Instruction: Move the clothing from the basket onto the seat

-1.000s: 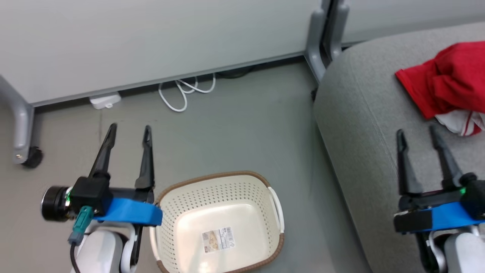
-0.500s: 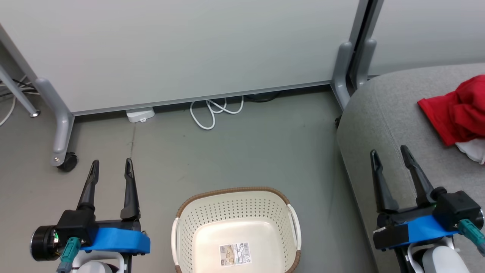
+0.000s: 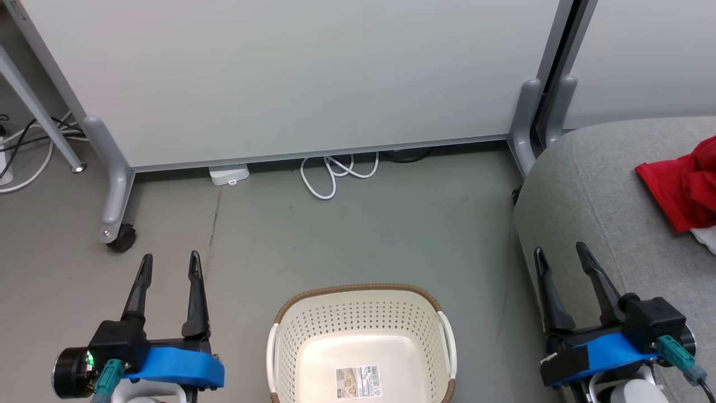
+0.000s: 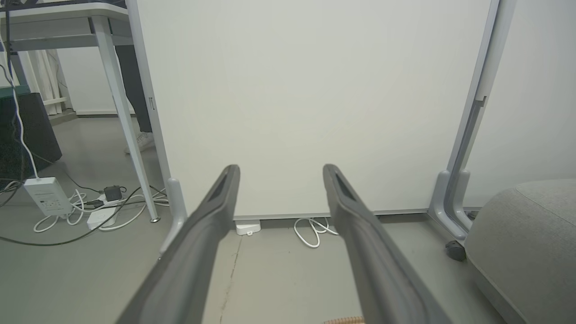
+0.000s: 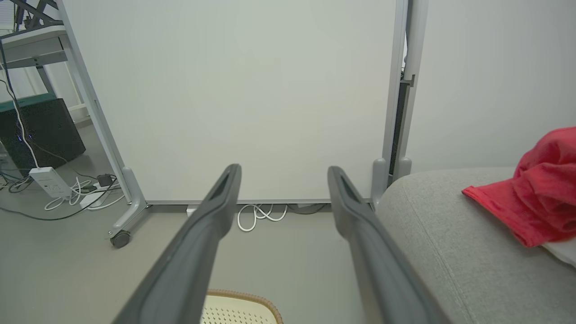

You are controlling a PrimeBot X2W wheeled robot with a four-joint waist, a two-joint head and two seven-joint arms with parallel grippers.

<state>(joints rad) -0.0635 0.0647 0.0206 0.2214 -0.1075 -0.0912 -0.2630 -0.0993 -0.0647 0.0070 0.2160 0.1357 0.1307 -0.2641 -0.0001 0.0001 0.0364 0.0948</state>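
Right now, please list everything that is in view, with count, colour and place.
basket: one, cream with brown rim, floor, bottom centre
sticker: one, printed, inside basket bottom
clothing: one pile, red with some white, on seat, far right
seat: one, light grey, right
partition panels: two, white, behind
cable: one coil, white, floor under panel
adapter: one, white, left of cable
casters: two, black, under panel feet
left gripper: one, dark fingers, open, lower left
right gripper: one, dark fingers, open, lower right

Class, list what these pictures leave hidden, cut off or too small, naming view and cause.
Red crumpled clothing on the light-grey fabric seat: head view, cut by the right edge.
Cream perforated plastic basket: head view, near end cut by the bottom edge.
Basket's barcode sticker: head view, print too small.
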